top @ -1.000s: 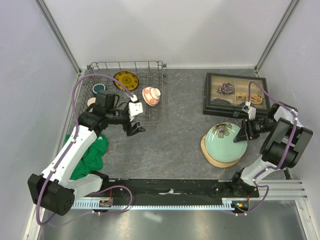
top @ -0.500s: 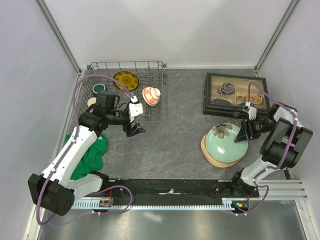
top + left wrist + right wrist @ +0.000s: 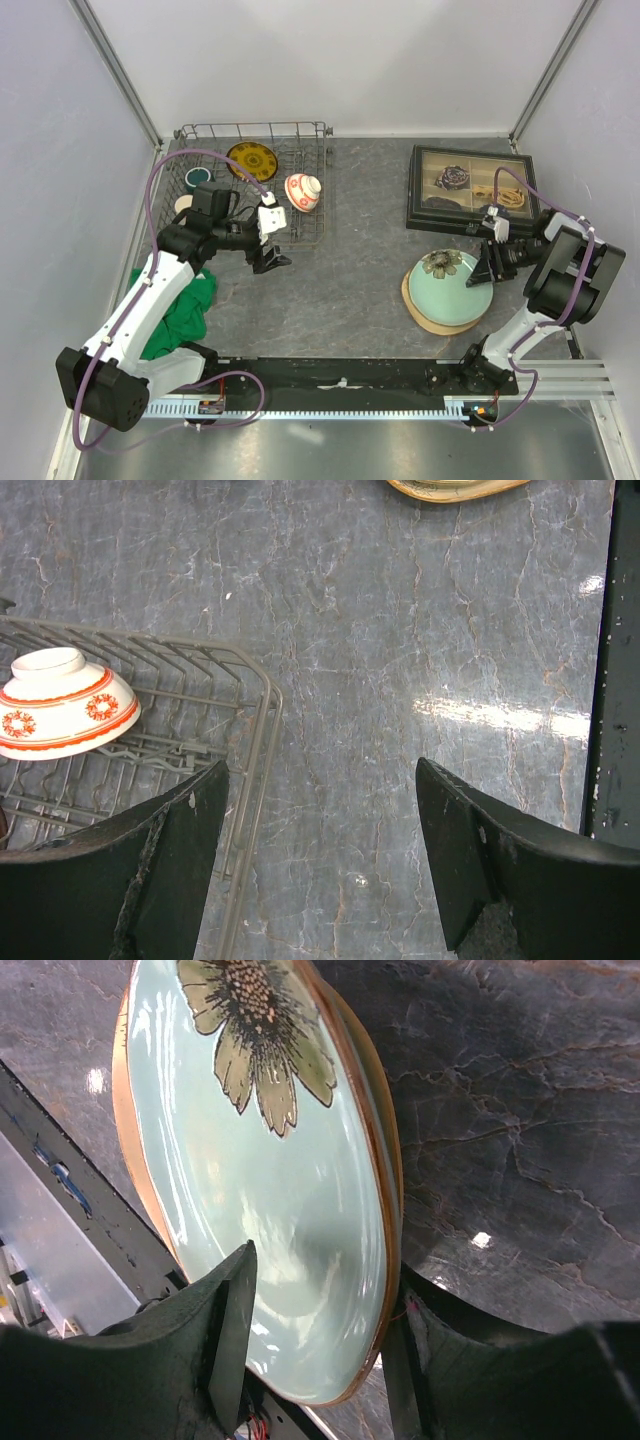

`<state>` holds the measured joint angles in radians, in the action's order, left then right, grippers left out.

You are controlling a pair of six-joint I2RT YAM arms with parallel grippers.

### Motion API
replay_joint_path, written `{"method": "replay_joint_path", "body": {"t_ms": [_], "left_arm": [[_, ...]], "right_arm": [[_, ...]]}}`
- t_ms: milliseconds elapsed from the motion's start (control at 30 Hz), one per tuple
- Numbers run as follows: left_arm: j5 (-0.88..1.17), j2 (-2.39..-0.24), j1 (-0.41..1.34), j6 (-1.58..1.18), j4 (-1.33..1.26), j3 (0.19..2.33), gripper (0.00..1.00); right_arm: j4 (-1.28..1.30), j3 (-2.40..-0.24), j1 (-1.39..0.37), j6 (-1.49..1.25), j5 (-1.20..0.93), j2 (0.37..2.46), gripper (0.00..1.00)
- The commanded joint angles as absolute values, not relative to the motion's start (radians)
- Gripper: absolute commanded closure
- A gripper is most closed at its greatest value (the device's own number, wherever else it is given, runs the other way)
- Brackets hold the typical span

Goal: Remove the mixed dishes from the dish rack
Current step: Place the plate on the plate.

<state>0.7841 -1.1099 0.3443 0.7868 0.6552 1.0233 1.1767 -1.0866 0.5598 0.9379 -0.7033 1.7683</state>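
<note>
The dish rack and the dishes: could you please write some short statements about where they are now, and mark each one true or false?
1. The small red-and-white bowl is in the dish rack. True.
2. The left gripper holds the dark green mug. False: it is open and empty by the rack's corner; the mug sits in the rack.
3. The pale green plate stands in the rack. False: it is outside, over the cream plate, with the fingers of the right gripper on either side of its rim.
4. The yellow-gold dish is in the rack. True.
5. The green cloth lies in the rack. False: it lies beside the left arm.
</note>
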Motion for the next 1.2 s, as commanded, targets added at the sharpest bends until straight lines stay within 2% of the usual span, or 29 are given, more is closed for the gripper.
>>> {"method": "replay_joint_path", "body": {"t_ms": [0,1167], "left_arm": [[0.792,-1.114,0.345,0.815,0.626,1.019,0.18],[0.772,-1.092,0.345,0.828,0.626,1.002,0.18]], "right_arm": [[1.155,-1.078,0.561,0.963,-0.707,1.792,0.43],[1.002,-0.999,0.543,0.862,-0.552,1.629,0.36]]}}
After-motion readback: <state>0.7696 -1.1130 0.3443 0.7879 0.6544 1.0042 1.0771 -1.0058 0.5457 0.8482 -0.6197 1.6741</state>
